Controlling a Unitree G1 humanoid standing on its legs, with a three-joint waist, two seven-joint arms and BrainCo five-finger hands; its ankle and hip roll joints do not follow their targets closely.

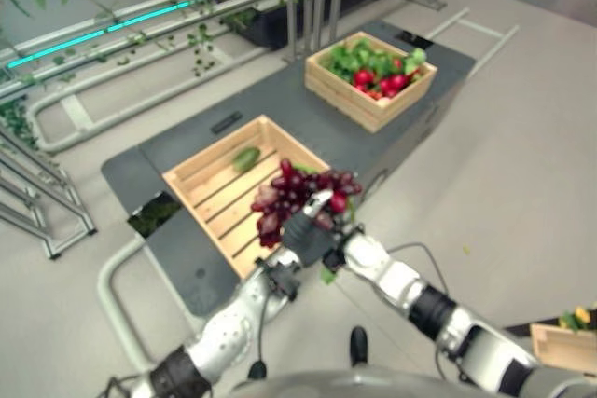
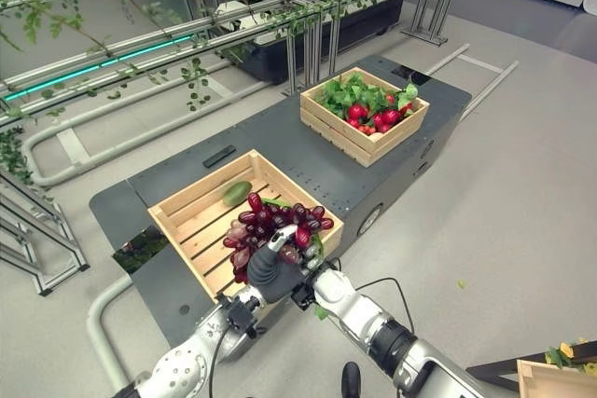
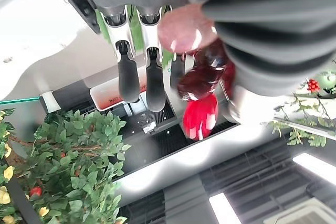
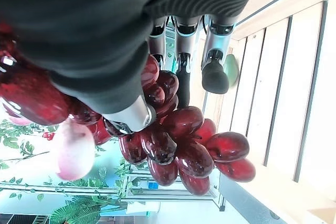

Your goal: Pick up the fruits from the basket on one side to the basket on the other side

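Over the near edge of the slatted wooden crate (image 2: 191,221), on the dark counter (image 2: 280,142): a bunch of glossy dark-red grapes (image 2: 270,226), held up by both robot hands. Right robot hand (image 2: 297,247) curled round the bunch, thumb pressed into the smooth oval berries, plain from its wrist view. Left robot hand (image 2: 270,272) beside the bunch; from its own wrist view, fingers (image 3: 137,74) straight and relaxed beside the grapes, so apparently only supporting, though partly hidden. From the head views alone: a smooth green oval fruit (image 2: 235,194), perhaps a mango, lying on the crate's slats at the far end; farther along the counter, a second wooden crate (image 2: 364,137) heaped with leafy greens and round red fruit
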